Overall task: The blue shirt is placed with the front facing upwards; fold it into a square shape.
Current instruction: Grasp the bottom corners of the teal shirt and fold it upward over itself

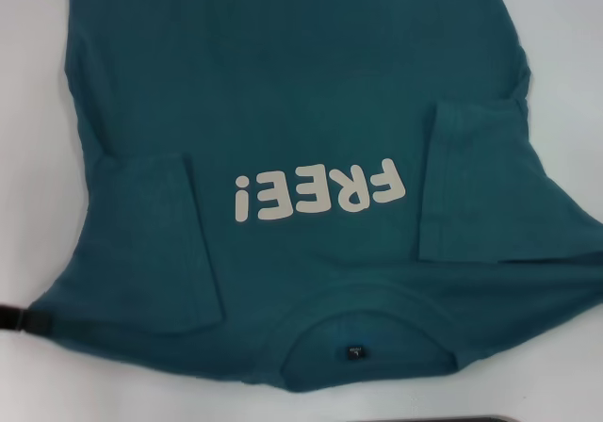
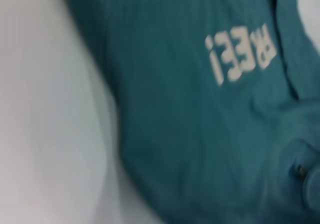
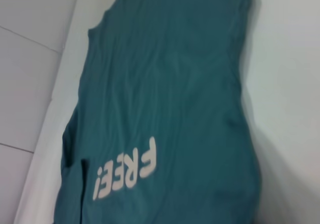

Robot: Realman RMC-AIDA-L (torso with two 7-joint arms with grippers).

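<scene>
The blue shirt (image 1: 301, 92) lies flat on the white table (image 1: 28, 111), front up, with its collar nearest me. The cream "FREE!" lettering (image 1: 320, 194) shows on the chest, and the small black neck label (image 1: 354, 352) sits inside the collar. Both short sleeves are folded inward onto the chest, one on the left (image 1: 155, 243) and one on the right (image 1: 480, 186). A small black part of my left gripper (image 1: 17, 319) shows at the left edge, beside the shirt's shoulder. The shirt partly fills the left wrist view (image 2: 190, 134) and the right wrist view (image 3: 175, 84). My right gripper is out of view.
A dark strip (image 1: 471, 419) lies along the bottom edge of the head view. White table surface shows on both sides of the shirt. In the right wrist view the table's far edge and floor tiles (image 3: 30, 59) show beyond the shirt.
</scene>
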